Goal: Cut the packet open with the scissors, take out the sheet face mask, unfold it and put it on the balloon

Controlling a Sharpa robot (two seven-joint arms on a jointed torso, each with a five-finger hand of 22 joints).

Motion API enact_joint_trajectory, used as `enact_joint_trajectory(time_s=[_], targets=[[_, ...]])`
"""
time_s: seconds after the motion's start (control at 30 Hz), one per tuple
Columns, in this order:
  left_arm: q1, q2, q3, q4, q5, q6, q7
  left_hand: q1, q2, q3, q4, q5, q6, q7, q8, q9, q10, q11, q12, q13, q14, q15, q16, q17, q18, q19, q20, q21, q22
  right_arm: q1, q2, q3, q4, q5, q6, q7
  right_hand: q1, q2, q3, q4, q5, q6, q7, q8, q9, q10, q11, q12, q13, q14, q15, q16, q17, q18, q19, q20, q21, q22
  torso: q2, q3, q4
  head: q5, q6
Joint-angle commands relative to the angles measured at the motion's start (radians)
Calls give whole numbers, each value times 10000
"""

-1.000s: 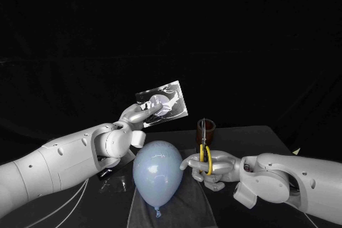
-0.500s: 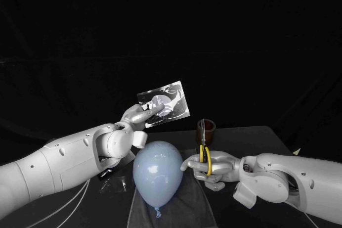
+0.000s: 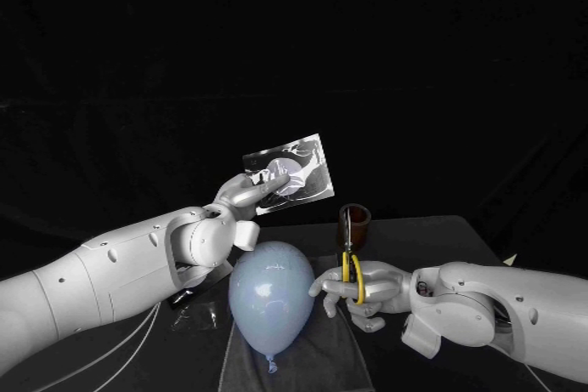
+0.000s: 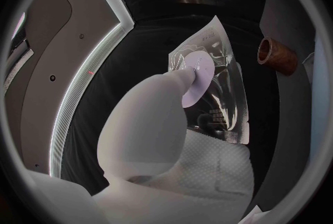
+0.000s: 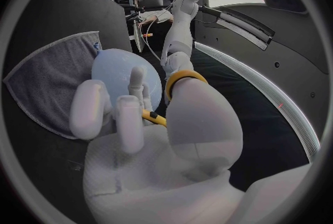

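Up high, the left hand (image 3: 236, 195) pinches the shiny square packet (image 3: 296, 172) in its fingers (image 3: 255, 188), above the black desk (image 3: 429, 235). Lower down, the right hand (image 3: 364, 290) grips the yellow-handled scissors (image 3: 351, 262), blades up, just beside the pale blue balloon (image 3: 269, 294) lying on a grey cloth (image 3: 329, 358).

Pale blue, yellow and silver against black.

The balloon (image 3: 272, 294) is a plain pale blue and lies on a grey cloth (image 3: 321, 362) over the black table (image 3: 429, 235). The scissors (image 3: 352, 263) have bright yellow handles and silver-grey blades. The tube (image 3: 355, 215) just beyond them is mottled brown, like wood grain. On the left, the packet (image 3: 291, 173) is glossy and silvery, with a pale round patch at its middle and small dark print near one edge. The left hand (image 3: 245, 193) and right hand (image 3: 364, 292) are silver with finely dotted pale palms. The left arm (image 3: 110, 277) and right arm (image 3: 527, 311) are white.
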Motion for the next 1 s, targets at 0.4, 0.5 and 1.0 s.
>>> enact_joint_trajectory(time_s=[0.4,0.5,1.0], targets=[[315,45,17,200,-810,-100,-1302,-23,83,165,-69,35,55,36,40,196,82,12,-56,1,71,-3,-78,27,132,24,-5,27,8,27,51,10,-88,-283,443,-303,-58,-122,40,-1,-13,-4677,243,325,-191,-284,245,-675,-722,245,254,-384,508,21,92,262,156,472,0,9,5,-12,-27],[371,62,16,224,-954,-90,-1563,-45,75,201,-100,35,60,40,44,201,89,13,-53,3,78,-4,-81,32,131,16,-5,25,8,31,64,10,-117,-290,452,-327,-60,-122,39,-1,-13,-4678,243,346,-184,-287,247,-682,-730,243,256,-387,504,21,92,264,157,474,0,4,6,-28,-51],[465,158,16,305,-1155,82,-2083,-78,61,241,-135,35,67,44,48,207,98,13,-50,4,88,-5,-83,40,131,10,-5,26,9,64,83,10,-234,-297,452,-430,-80,-35,73,-6,-16,-4641,292,578,-129,-286,268,-736,-824,203,278,-444,411,-5,148,292,296,562,3,17,-3,-130,-154]])
